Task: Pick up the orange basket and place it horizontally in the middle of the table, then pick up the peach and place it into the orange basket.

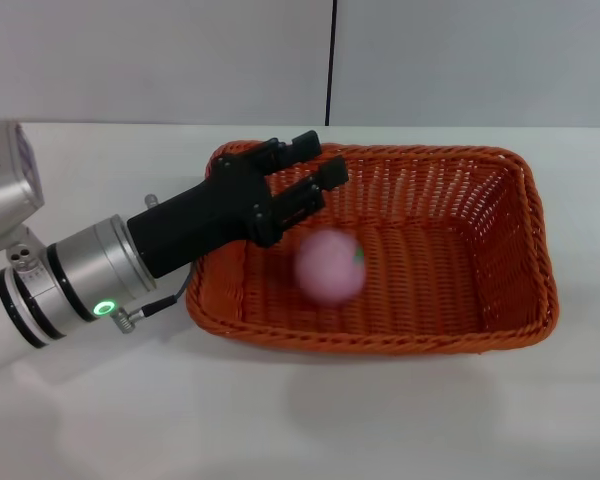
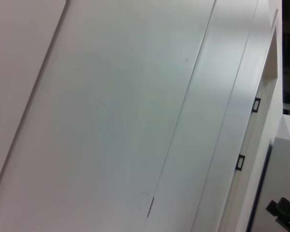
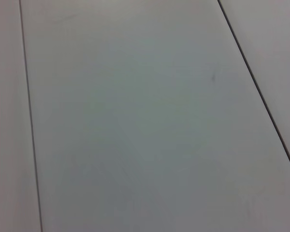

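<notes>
Here we see the peach [image 1: 330,265] inside the basket [image 1: 500,250], over the weave of its floor and toward the basket's left half; its outline is blurred, with a small green mark on its right side, and we cannot tell whether it is resting on the floor or is just above it. The basket lies with its long side running across the table [image 1: 280,420], roughly in the middle of it, its open mouth up and its braided rim unbroken all round. Just above and to the left of the peach, the left gripper [image 1: 305,172] reaches in over the basket's left rim, its black fingers [image 1: 320,195] partly open with nothing between them; the peach sits close below the fingertips but apart from them. Behind the gripper, the black body runs back into a silver wrist with a lit green ring, which hangs over the table just outside the basket's left wall. Beyond the basket's far side, the table ends at a pale wall with a dark vertical seam. The left wrist view shows pale panels with thin seams, two black brackets along an edge, a dark area at the upper right and a small dark shape in one corner; the right wrist view shows pale panels too, and we see no right gripper anywhere.
</notes>
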